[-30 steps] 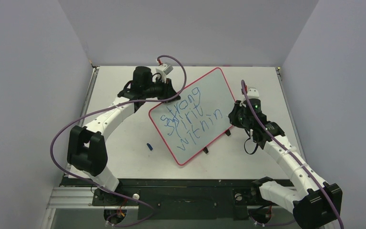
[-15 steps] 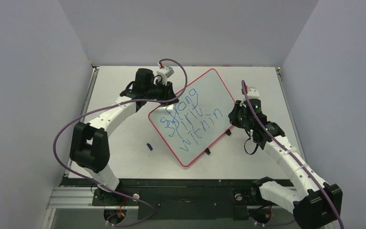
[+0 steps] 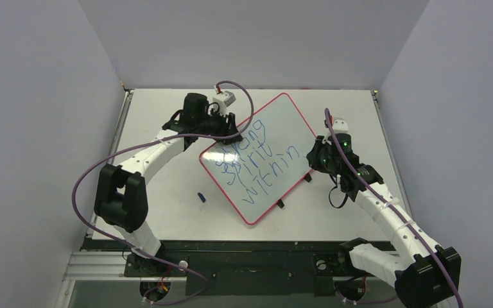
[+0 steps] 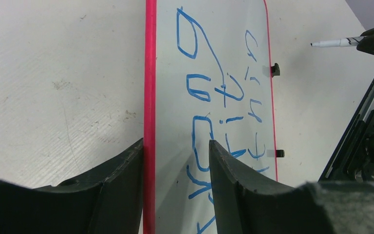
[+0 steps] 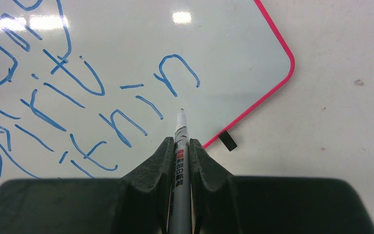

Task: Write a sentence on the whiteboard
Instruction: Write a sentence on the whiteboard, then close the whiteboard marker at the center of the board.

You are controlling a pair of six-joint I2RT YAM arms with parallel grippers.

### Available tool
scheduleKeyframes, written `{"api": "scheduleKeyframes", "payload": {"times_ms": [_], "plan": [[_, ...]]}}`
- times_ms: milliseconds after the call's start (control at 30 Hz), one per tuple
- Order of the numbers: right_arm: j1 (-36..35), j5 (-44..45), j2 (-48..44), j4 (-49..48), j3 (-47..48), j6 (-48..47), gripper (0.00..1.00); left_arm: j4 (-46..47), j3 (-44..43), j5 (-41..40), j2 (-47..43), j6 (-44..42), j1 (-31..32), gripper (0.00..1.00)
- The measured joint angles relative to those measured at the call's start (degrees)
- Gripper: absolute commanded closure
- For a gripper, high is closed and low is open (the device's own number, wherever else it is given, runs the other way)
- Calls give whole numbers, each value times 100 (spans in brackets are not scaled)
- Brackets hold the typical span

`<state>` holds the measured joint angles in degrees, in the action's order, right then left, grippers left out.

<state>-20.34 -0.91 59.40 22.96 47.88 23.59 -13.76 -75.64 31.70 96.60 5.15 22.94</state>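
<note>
The whiteboard lies tilted on the table, its red-pink rim all around. The sentence in blue marker reads "strong spirit within" in three lines. My left gripper is open at the board's upper left edge. In the left wrist view one finger is outside the rim and the other over the lettering. My right gripper is shut on a grey-white marker, uncapped. The tip hovers by the last "n", near the board's right edge.
A small blue cap lies on the table left of the board's near corner. Black clips stick out from the board's lower right edge. Purple cables loop over both arms. Walls close the table on three sides.
My left gripper has sunk a little and opened wider at the board's upper left edge, and the board has turned slightly with its far corner shifting left. The right arm holds still.
</note>
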Motion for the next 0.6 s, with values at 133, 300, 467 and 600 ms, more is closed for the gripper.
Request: {"api": "scheduleKeyframes", "payload": {"times_ms": [133,300,467,600], "plan": [[0,-22,0,0,0,0,100,-13,0,4,0,-31,24,48],[0,-63,0,-2,0,0,100,-24,0,2,0,-50,46,43],[0,-70,0,-4,0,0,100,-26,0,-2,0,-52,57,40],[0,-79,0,-7,0,0,100,-26,0,-15,0,-50,61,39]]}}
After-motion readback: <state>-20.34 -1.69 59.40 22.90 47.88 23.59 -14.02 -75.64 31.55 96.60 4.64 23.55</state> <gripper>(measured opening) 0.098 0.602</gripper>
